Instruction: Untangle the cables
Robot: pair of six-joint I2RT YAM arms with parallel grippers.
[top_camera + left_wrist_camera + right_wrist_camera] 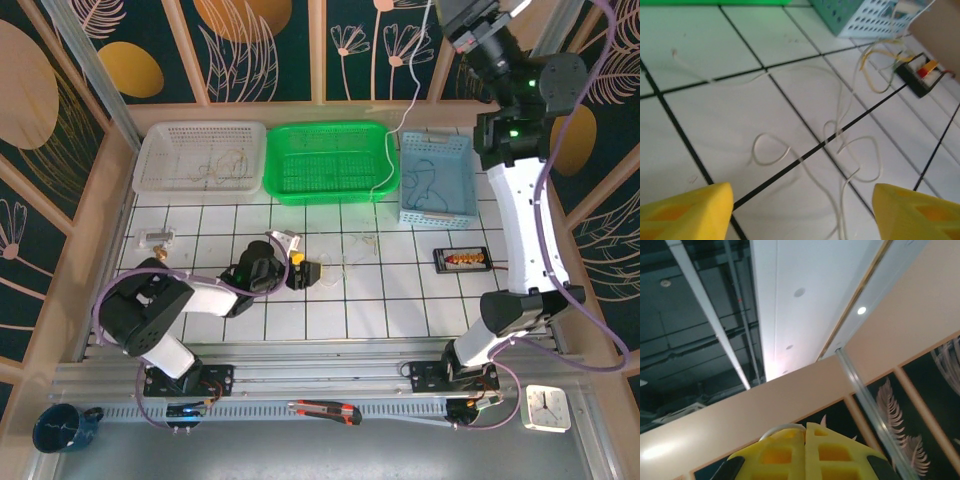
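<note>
Down on the white tiled table (400,310) we see the left gripper (308,268) lying low, its arm stretched toward the middle. Its yellow fingers (690,212) stand wide apart and hold nothing. Just ahead of them, loose pale strands (840,145) of cable curl in open loops over the tiles and across the black grout lines, and neither finger touches them. A yellowish strand (875,75) lies farther out, near a small black device (461,259) that sits just in front of the blue basket (437,218).

The right arm is raised high at the far right, and the right gripper (805,432) points up at the ceiling. Its fingers are pressed together, with a thin white loop showing at their tip. From above, a white cord (412,75) climbs from the right rim of the green basket (330,128) up toward that gripper. We take the gripper as clamped on the cord, though the pinch itself is not plain to us.

More cable rests in the baskets along the far edge. We see tan strands (215,165) in the white basket (200,127) on the left and a dark blue strand (430,185) in the blue one. At the near edge, a box cutter (325,410) lies between the arm bases.
</note>
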